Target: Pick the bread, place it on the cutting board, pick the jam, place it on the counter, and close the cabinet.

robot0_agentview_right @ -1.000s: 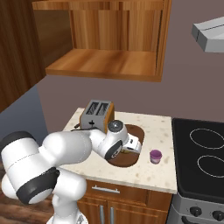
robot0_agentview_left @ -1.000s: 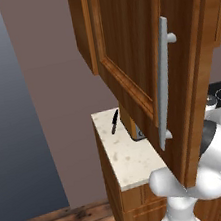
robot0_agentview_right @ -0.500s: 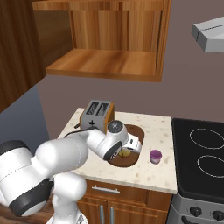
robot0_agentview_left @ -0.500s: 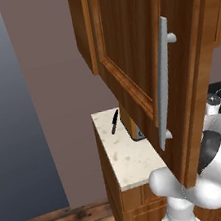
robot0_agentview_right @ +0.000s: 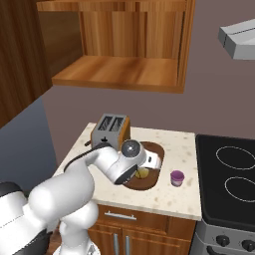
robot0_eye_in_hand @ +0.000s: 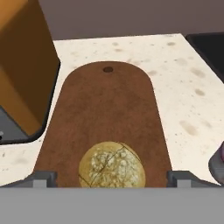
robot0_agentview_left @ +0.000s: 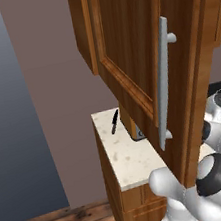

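- Your pincer (robot0_eye_in_hand: 112,179) stands wide and holds nothing; in the hand view its two fingertips (robot0_eye_in_hand: 43,178) sit far apart at the lower edge.
- You see the bread (robot0_eye_in_hand: 112,165) right between those tips, lying on the near end of the cutting board (robot0_eye_in_hand: 109,105), with a gap to each tip.
- From the right base view, your pincer hangs low over the near part of the board (robot0_agentview_right: 154,172), and the bun (robot0_agentview_right: 143,173) peeks out just beside the wrist.
- The board runs away from your pincer, its far rounded end carrying a small hole.
- The jam (robot0_agentview_right: 177,178) stands on the counter (robot0_agentview_right: 184,149) just off one side of your pincer, apart from the board and near the black stovetop (robot0_agentview_right: 229,174).
- The toaster (robot0_agentview_right: 110,130) sits on the other side of your pincer, just beside the board.
- Well above your pincer, the cabinet (robot0_agentview_right: 119,74) is open; its door (robot0_agentview_left: 139,52) with the long silver handle (robot0_agentview_left: 162,81) swings out over the counter in the left base view.
- A black knife (robot0_agentview_left: 115,121) lies on the counter beyond that door.
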Robot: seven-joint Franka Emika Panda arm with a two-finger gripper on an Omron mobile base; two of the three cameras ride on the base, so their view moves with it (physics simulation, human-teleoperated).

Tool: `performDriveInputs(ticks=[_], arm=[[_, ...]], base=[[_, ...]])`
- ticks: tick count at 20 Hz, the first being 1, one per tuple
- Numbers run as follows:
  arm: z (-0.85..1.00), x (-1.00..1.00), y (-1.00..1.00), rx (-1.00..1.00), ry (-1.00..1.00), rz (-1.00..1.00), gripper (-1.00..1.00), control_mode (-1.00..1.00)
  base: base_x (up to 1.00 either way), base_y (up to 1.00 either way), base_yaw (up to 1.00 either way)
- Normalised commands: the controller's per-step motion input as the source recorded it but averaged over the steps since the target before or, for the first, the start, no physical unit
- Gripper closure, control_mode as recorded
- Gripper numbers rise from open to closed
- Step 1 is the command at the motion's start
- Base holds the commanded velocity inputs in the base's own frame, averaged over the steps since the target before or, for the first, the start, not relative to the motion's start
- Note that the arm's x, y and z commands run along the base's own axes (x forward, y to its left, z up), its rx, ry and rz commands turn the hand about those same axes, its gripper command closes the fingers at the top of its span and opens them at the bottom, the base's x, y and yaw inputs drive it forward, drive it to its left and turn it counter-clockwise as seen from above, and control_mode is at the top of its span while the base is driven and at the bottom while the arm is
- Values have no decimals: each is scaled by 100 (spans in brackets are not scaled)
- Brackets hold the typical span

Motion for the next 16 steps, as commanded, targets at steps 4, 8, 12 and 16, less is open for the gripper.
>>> performDriveInputs(ticks=[4, 8, 12, 16], arm=[[36, -9, 6, 0, -14, 3, -100, -100], [36, -17, 10, 0, -13, 0, -100, -100], [38, -15, 13, 0, -13, 0, -100, -100], [39, -19, 21, 0, -11, 0, -100, -100]], base=[[0, 0, 0], [0, 0, 0], [0, 0, 0], [0, 0, 0]])
